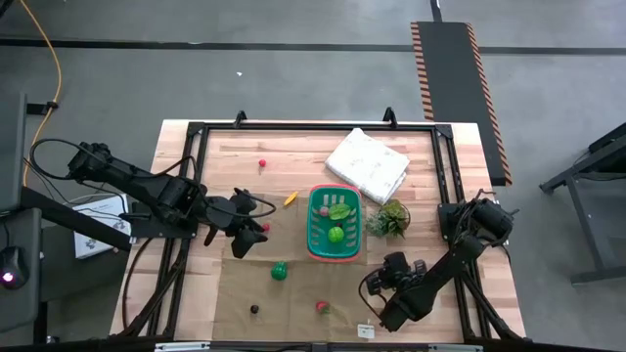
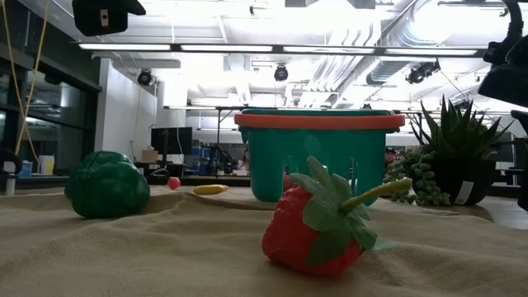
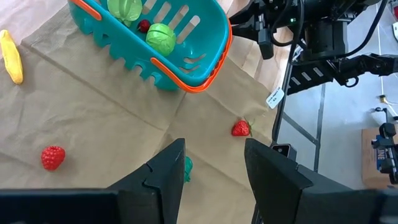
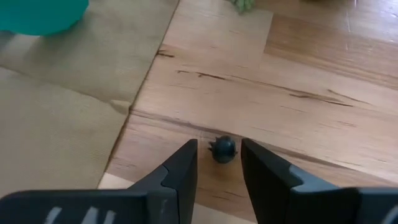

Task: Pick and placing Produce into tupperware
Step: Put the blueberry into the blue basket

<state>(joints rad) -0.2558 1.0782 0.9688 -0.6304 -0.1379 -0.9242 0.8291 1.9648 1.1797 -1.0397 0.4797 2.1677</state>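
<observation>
Small dark lump [image 4: 224, 149], too blurred to identify

Low view: strawberry [image 2: 318, 224] lies nearest on the tan cloth [image 2: 165, 256]. Green pepper [image 2: 107, 185] sits to its left. Behind stand the teal basket [image 2: 318, 157], a yellow piece [image 2: 210, 189], a red berry [image 2: 174, 183] and a potted plant [image 2: 455, 157].

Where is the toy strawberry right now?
In the high view, the strawberry lies on the brown paper near the table's front edge, below the teal basket.
</observation>
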